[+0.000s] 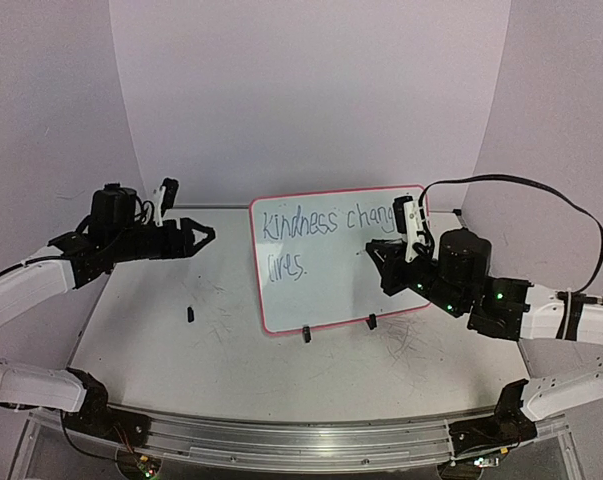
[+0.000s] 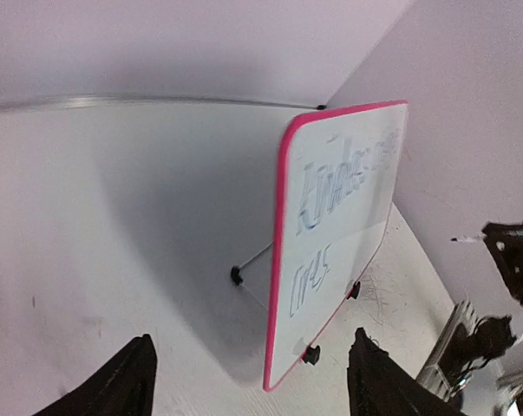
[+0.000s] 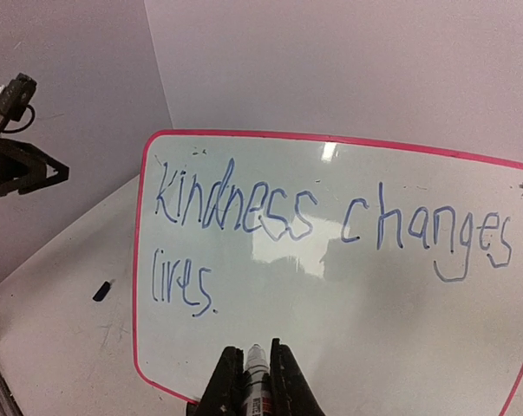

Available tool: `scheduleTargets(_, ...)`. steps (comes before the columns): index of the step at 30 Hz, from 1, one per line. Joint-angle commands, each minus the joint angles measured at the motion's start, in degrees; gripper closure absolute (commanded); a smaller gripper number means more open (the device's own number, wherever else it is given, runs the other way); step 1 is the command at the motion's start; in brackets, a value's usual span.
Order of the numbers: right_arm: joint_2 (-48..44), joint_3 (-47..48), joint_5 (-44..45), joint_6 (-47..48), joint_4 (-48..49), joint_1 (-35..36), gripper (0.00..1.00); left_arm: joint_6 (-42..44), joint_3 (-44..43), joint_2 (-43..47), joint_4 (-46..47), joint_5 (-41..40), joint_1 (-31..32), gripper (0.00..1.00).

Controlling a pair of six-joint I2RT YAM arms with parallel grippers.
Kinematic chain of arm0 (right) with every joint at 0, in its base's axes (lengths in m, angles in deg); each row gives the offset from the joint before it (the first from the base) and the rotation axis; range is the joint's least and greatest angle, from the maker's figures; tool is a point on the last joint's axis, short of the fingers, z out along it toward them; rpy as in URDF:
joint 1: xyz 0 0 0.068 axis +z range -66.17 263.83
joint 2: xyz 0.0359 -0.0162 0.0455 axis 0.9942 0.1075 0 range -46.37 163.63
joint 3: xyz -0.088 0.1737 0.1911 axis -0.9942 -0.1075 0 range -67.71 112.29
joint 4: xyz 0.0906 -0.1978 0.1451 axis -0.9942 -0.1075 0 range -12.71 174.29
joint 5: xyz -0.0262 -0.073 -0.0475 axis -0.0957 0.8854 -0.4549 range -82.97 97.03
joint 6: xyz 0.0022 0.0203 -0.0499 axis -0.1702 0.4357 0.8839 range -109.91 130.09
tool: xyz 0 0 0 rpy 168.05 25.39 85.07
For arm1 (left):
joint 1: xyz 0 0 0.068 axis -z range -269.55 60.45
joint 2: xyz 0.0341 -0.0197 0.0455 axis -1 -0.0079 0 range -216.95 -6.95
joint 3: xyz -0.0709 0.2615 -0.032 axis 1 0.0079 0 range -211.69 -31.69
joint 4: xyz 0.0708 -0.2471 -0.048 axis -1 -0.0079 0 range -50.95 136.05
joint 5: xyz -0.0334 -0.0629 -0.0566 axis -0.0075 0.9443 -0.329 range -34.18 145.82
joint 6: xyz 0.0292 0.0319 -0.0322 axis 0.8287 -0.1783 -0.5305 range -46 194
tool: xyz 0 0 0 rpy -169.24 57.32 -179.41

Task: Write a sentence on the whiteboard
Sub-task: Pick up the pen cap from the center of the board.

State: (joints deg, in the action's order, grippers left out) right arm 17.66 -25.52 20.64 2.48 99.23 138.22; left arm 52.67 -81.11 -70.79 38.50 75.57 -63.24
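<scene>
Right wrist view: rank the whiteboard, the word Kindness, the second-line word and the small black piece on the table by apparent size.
1. whiteboard, filling most of the view
2. word Kindness
3. second-line word, clearly shorter
4. black piece, smallest; its distance from the camera is unclear

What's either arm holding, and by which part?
The right fingers clamp a white marker pen by its barrel, just behind the tip; the left fingers are open, holding nothing.
</scene>
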Motion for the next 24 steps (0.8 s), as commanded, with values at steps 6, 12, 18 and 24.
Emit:
scheduleTargets(6, -1.03, 0.89, -2.52, 2.6, 0.85, -0.1, 1.0, -18.96, 1.74, -7.9, -23.76, -17.96, 0.14, 0.25)
scheduleTargets(12, -3.56, -0.69, -2.35, 1.95, 0.37, -0.19, 1.0, -19.62, -0.68, -18.06, -26.05, -22.58, 0.72, 0.34)
scheduleTargets(18, -4.47, -1.95, -2.97, 1.04, 0.35, -0.21, 1.0, -17.17, -2.94, -26.16, -23.66, -24.9, 0.81, 0.46)
scheduleTargets(24, -4.81, -2.08, -3.03, 1.02, 0.35, -0.2, 1.0, -15.11, -4.9, -32.09, -20.7, -25.53, 1.03, 0.53)
